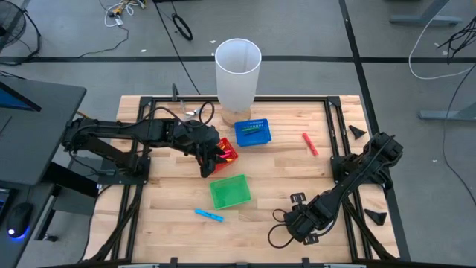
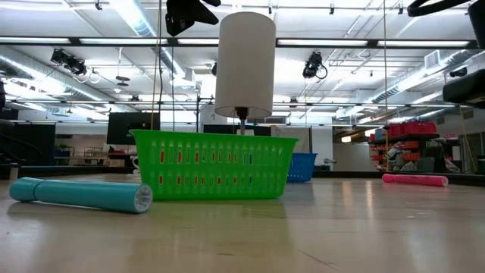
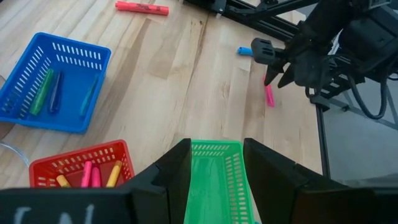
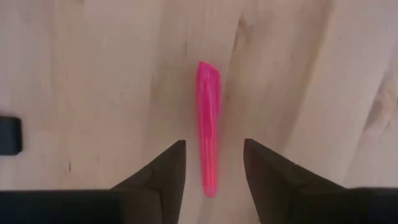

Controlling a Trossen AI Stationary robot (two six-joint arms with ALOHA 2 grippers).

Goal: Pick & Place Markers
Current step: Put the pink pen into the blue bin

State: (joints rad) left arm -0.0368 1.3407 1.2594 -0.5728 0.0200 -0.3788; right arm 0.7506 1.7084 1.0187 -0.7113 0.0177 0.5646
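The left gripper [image 1: 210,160] hangs over the middle-left of the wooden worktop [image 1: 282,179], above the red basket [image 1: 226,151]; its jaws stand apart with nothing between them, and in its wrist view the green basket shows in the gap. The red basket holds several markers, pink and yellow ones [image 3: 87,175] showing in the left wrist view. Toward the near edge of the worktop, just left of the green basket, a light blue marker [image 1: 209,215] lies flat on the wood. Behind the baskets stands a tall white cylinder [image 1: 238,71], and beside its foot sits the blue basket [image 1: 252,132], which holds green and blue markers [image 3: 42,92]. Farther right, a red marker [image 1: 310,144] lies alone on the worktop, well apart from every basket. At the near right, the right gripper [image 1: 297,223] is low over the boards, jaws open and pointing down, straddling a pink marker [image 4: 208,124] that lies flat on the wood between them; the fingers [image 4: 163,171] stand clear of it on both sides in the right wrist view.
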